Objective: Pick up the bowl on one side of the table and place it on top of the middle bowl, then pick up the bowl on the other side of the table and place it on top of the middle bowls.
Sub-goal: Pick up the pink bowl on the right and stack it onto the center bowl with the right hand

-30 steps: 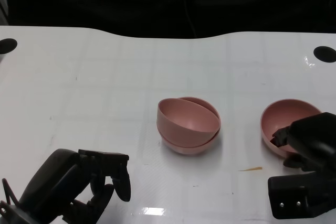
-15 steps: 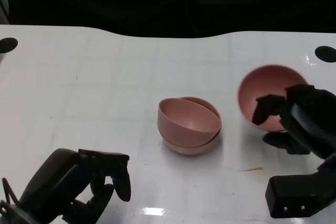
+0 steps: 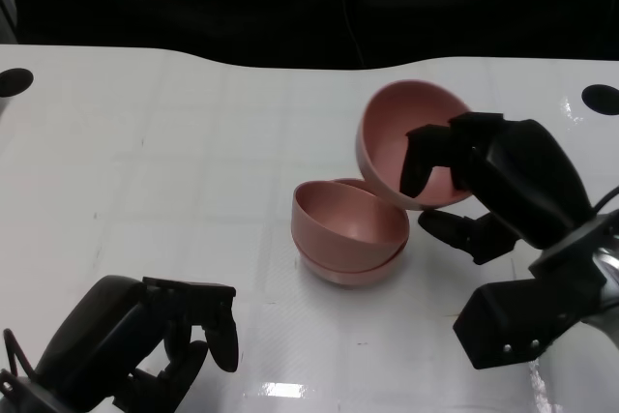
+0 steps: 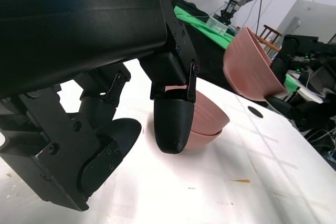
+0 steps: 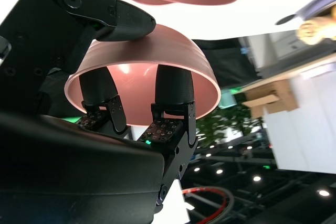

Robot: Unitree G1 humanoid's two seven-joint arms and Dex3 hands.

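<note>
The right hand (image 3: pixel 484 181) grips a pink bowl (image 3: pixel 397 137) by its rim, fingers inside and thumb outside, holding it tilted in the air just above and beside the two stacked bowls (image 3: pixel 348 234) in the middle of the white bench (image 3: pixel 193 162). The left hand (image 3: pixel 145 345) rests low near the stack, fingers curled in, holding nothing.
</note>
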